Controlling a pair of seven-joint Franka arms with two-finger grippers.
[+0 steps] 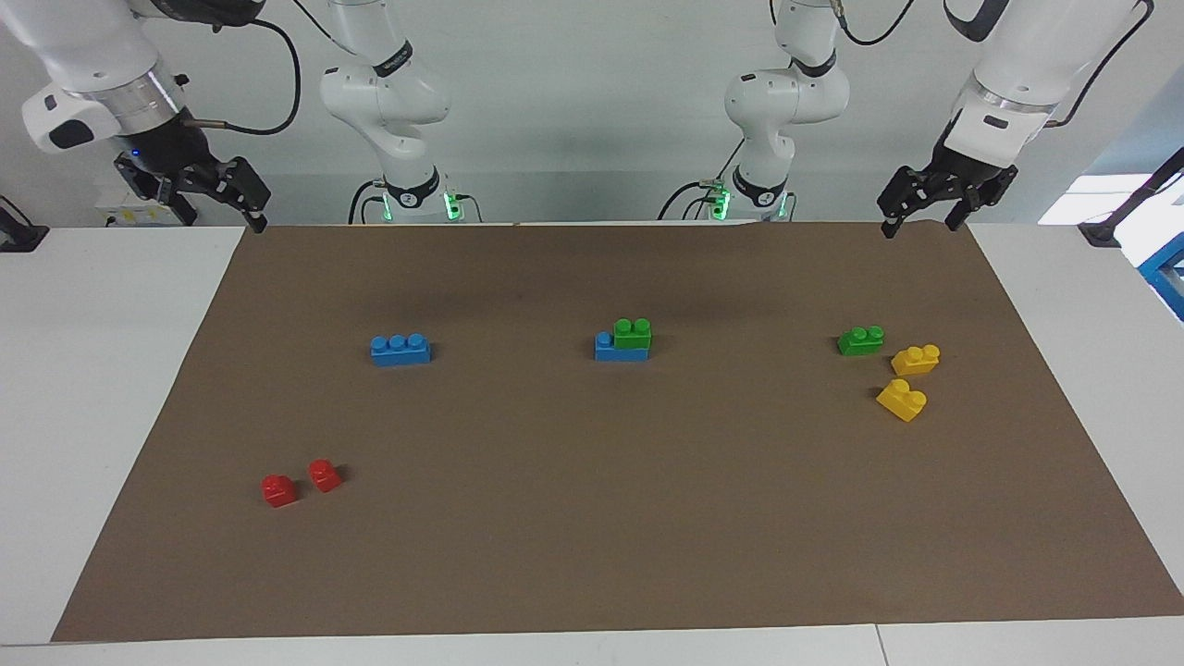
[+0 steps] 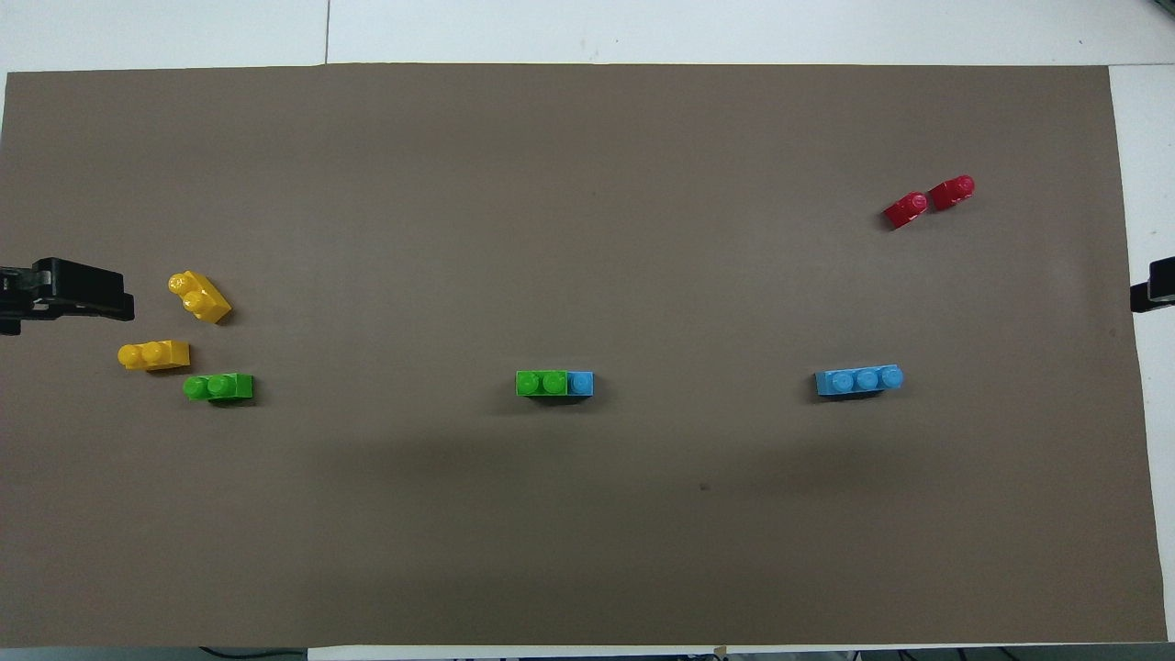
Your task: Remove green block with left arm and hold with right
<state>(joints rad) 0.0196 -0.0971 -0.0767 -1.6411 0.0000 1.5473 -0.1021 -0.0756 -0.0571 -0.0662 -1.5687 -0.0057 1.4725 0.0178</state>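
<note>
Grippers, left gripper (image 1: 923, 215) and right gripper (image 1: 242, 205), wait open and empty at the mat's robot edge, because the green block (image 1: 633, 333) sits pressed on the blue brick (image 1: 606, 347) at mid-mat, not yet separated.

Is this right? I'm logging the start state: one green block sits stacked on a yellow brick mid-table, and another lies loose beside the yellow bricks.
One detail is wrong. The stacked green block sits on a blue brick, not a yellow one, as the facing view shows. The rest holds: the loose green block lies beside the yellow bricks.
</note>
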